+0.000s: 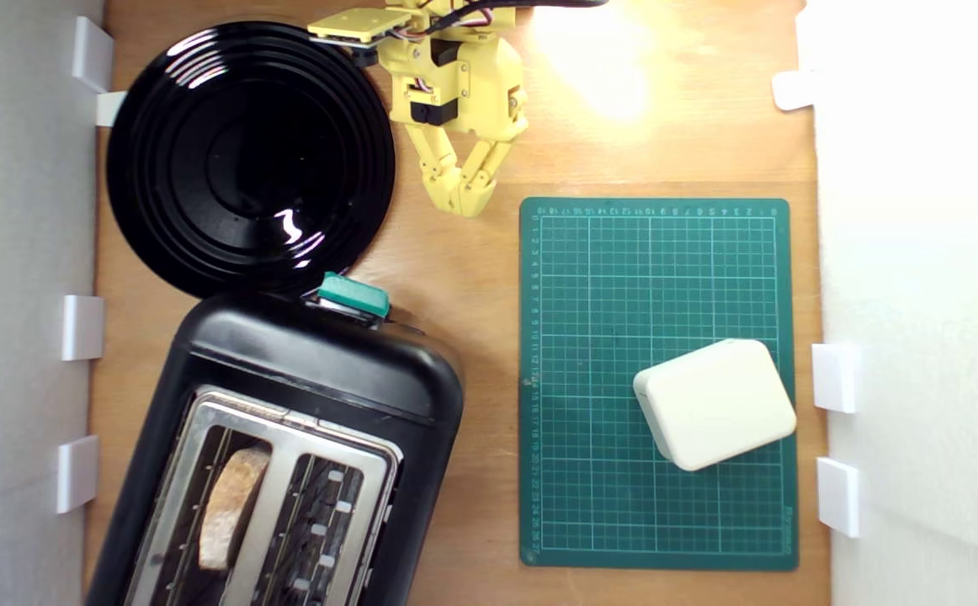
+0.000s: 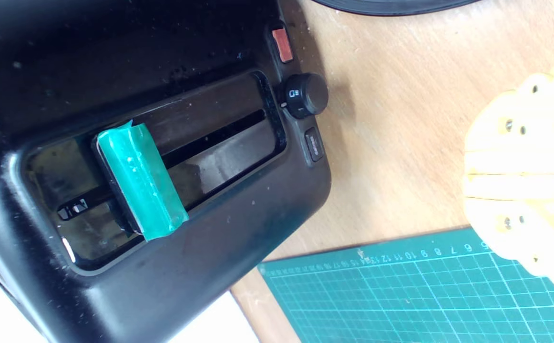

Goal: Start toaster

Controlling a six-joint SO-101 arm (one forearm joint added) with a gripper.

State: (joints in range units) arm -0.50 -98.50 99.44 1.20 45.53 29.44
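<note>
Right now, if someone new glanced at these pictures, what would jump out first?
Probably the big black toaster at the exterior view's lower left, with one slice of bread in a slot and its teal lever knob facing the glossy black plate. Next, the yellow claw, shut, above bare wood beside the green cutting mat.

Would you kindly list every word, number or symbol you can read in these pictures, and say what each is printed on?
"6 7 8 9 10 11 12 13": ruler numbers along the cutting mat edge in the wrist view, falling from left to right there.
Mat edge numbers in the exterior view: too small to read.
Toaster dial: a white symbol, blurred.
Button lettering: unreadable.
</note>
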